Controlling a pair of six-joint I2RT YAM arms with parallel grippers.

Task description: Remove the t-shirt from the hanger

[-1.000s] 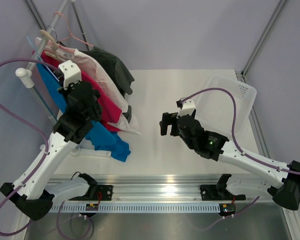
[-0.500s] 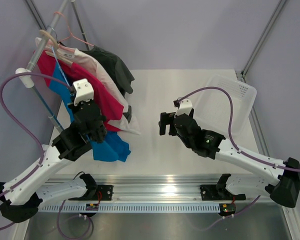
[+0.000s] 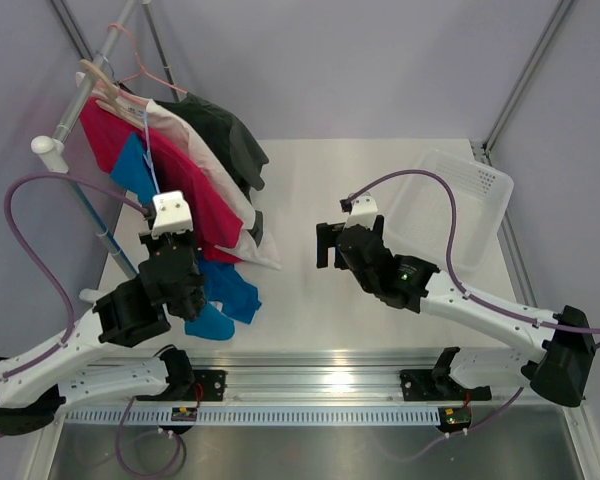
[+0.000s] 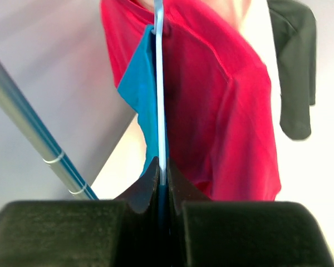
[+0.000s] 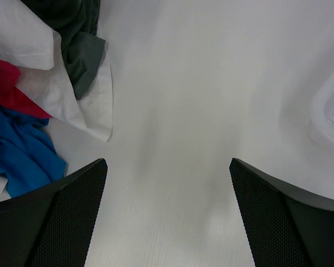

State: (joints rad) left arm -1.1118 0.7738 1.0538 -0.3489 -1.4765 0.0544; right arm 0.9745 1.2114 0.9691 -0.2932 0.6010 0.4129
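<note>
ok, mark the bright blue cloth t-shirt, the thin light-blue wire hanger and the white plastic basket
bright blue cloth t-shirt [image 3: 232, 293]: top external view, bunched lower part.
thin light-blue wire hanger [image 4: 159, 100]: left wrist view, straight run of wire.
white plastic basket [image 3: 490, 190]: top external view, perforated right wall.

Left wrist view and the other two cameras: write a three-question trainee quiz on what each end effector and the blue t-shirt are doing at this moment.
1. True or false: the left end effector is shut on the light-blue wire hanger.
2. Pick one. The right end effector is:
A) open over the table, holding nothing
B) shut on a dark grey shirt
C) inside a white basket
3. Fill in: in the left wrist view, the blue t-shirt hangs on the picture's ___ side of the hanger's wire.

Key: 1 true; 2 A; 3 left.
</note>
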